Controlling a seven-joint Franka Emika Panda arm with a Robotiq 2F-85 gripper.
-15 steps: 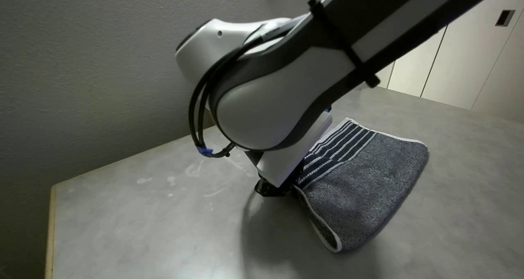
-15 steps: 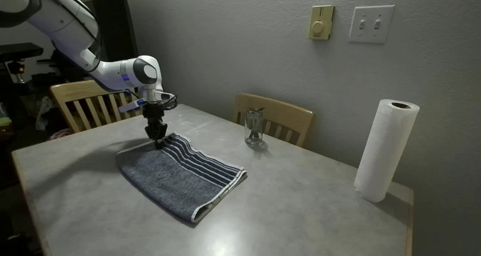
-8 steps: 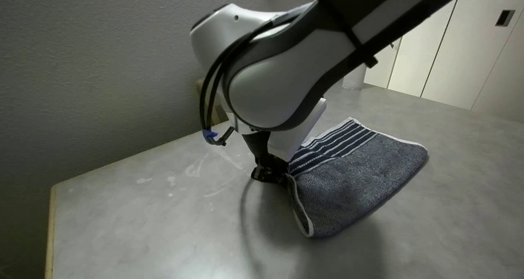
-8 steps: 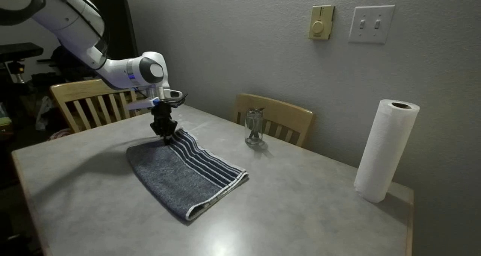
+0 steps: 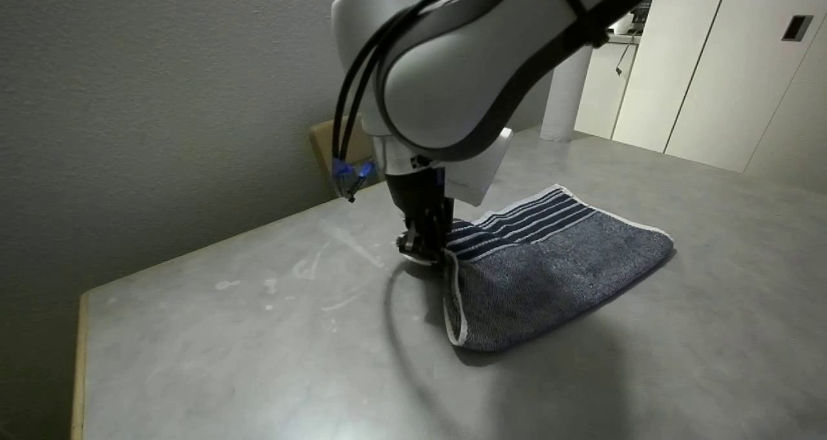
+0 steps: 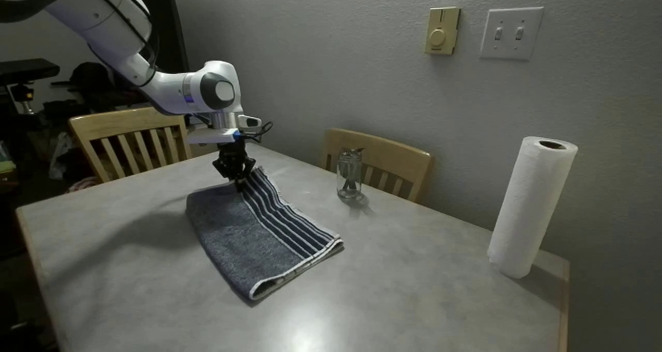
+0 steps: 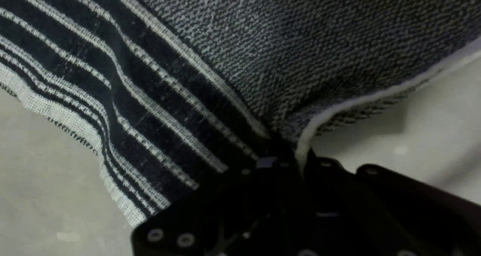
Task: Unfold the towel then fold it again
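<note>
The dark grey-blue towel [image 5: 555, 278] lies folded on the table in both exterior views [image 6: 248, 243], with white trim and pale stripes along one side. My gripper [image 5: 442, 254] is shut on the towel's trimmed edge beside the striped band. It also shows at the towel's far end in an exterior view [image 6: 239, 185]. In the wrist view the fingers [image 7: 295, 154] pinch the white edge, and the towel [image 7: 263, 41] spreads away from them. The cloth by the fingers is raised a little, and the stripes there are wavy. The fingertips are dark and partly hidden by the cloth.
A glass jar with something inside [image 6: 349, 176] stands near the wall side of the table [image 6: 414, 300]. A paper towel roll [image 6: 532, 207] stands at the table's far right. Wooden chairs [image 6: 382, 150] stand at the table's edges, one [image 6: 129, 140] behind the arm. A wall runs alongside.
My gripper has moved up and to the right in an exterior view, pulling the held towel end along. The towel's near folded corner has shifted with it, while the far end stays almost in place.
</note>
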